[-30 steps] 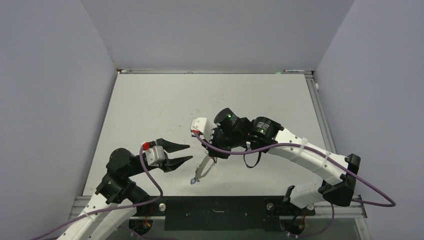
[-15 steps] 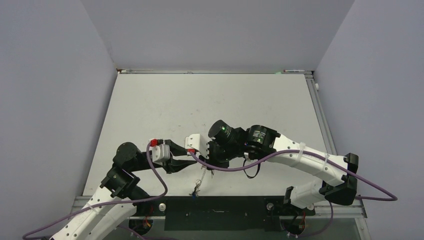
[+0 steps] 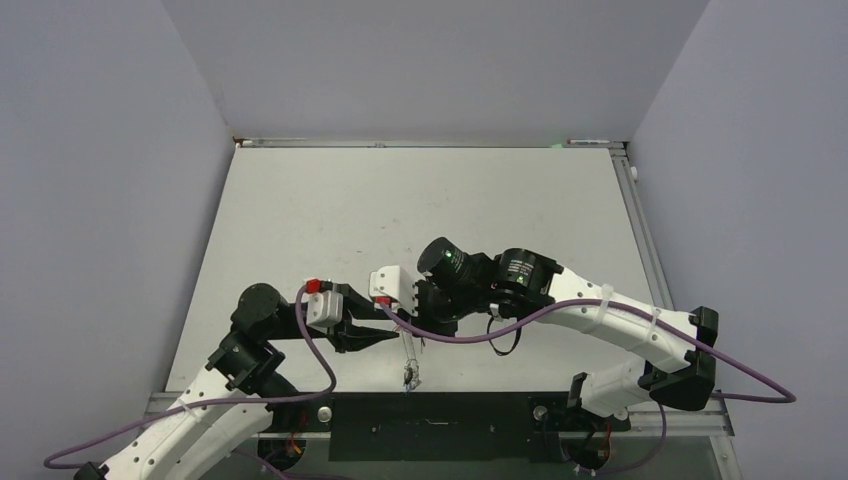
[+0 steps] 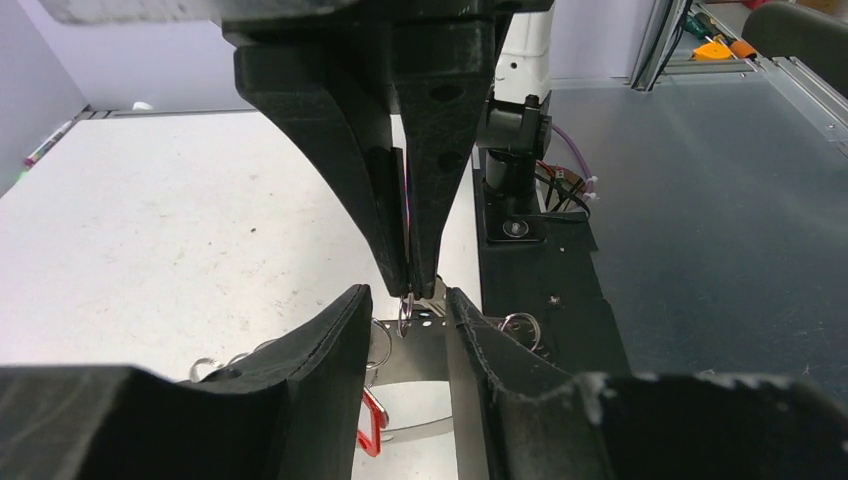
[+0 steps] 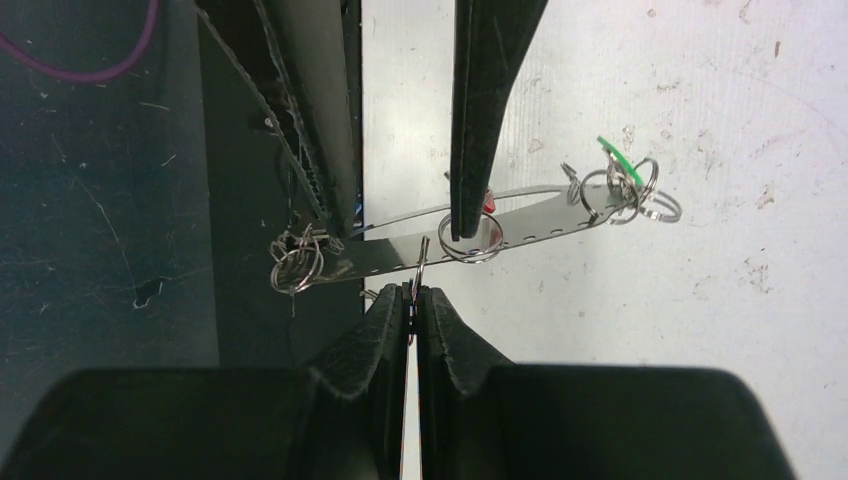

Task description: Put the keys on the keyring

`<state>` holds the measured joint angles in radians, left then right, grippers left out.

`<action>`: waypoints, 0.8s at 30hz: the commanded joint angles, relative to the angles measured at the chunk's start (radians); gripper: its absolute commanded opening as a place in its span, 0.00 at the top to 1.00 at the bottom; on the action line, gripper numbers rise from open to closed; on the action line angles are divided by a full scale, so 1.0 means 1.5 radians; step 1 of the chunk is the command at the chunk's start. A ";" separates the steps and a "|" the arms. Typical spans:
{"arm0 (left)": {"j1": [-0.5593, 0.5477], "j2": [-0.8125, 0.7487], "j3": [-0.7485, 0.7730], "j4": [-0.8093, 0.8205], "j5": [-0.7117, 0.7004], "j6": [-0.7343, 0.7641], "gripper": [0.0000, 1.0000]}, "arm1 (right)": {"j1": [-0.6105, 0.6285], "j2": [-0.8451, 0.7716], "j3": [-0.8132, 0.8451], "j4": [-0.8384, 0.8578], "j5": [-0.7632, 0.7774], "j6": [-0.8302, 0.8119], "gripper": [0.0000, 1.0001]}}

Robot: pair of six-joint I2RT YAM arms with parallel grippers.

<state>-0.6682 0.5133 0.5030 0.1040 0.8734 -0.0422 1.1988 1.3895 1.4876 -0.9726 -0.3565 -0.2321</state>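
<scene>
Grey metal of the keyring point(image 5: 540, 228) is seen stretched across the near edge of the table point(image 5: 700, 330), between the two grippers; a green tag point(image 5: 617, 158) is hung at its far end and a red tag point(image 4: 372, 420) nearer the middle; the left gripper point(image 4: 407, 298) is partly open, both fingers set on the same side of the keyring; whether the keyring is pressed by them cannot be told; the right gripper point(image 5: 411, 292) is closed tight on a small ring point(image 5: 422, 258) just beside the keyring.

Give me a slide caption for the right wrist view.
Right end effector, shut on a small ring, at the keyring that the partly open left end effector points at.
</scene>
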 commanded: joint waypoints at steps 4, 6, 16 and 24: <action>-0.016 0.018 0.006 0.022 0.010 -0.002 0.70 | 0.005 -0.028 0.043 0.045 0.000 -0.011 0.95; -0.019 0.018 0.007 0.016 0.003 0.002 0.70 | 0.006 -0.031 0.046 0.047 -0.001 -0.012 0.95; -0.024 0.028 0.009 0.007 -0.011 0.008 0.73 | 0.011 -0.037 0.047 0.053 -0.001 -0.014 0.95; -0.026 0.029 0.009 0.005 -0.019 0.011 0.73 | 0.017 -0.040 0.047 0.062 -0.004 -0.013 0.95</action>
<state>-0.6998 0.5533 0.5026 0.1009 0.8520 -0.0399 1.2129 1.3781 1.5146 -0.9443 -0.3565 -0.2478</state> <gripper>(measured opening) 0.271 0.064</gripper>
